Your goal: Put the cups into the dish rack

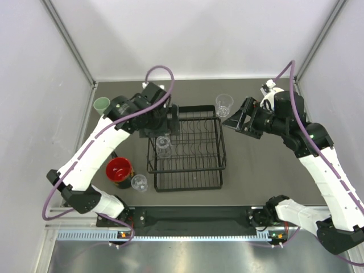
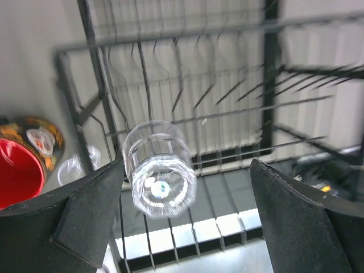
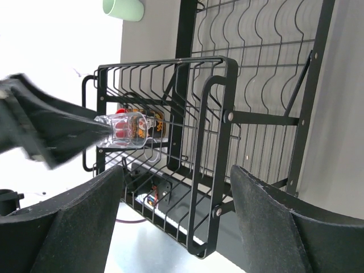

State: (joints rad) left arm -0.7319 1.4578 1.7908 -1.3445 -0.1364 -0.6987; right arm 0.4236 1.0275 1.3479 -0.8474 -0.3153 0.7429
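Observation:
The black wire dish rack [image 1: 211, 152] stands mid-table. One clear glass [image 1: 164, 146] stands upside down in its left part. My left gripper [image 1: 170, 126] hovers above it, open. In the left wrist view the glass [image 2: 159, 170] sits between the spread fingers [image 2: 85, 210], close to the left one and far from the right. My right gripper [image 1: 236, 122] is open and empty beside the rack's far right corner; its wrist view shows the rack [image 3: 227, 114] and the glass [image 3: 125, 129]. A red-lined dark cup [image 1: 119, 170], a clear glass [image 1: 139, 182], another clear glass [image 1: 224, 104] and a pale green tumbler [image 1: 102, 105] stand on the table.
The red-lined cup [image 2: 20, 170] and a clear glass [image 2: 77, 168] stand just left of the rack's near left corner. The green tumbler [image 3: 122, 8] is by the far left wall. White walls close in the table on three sides.

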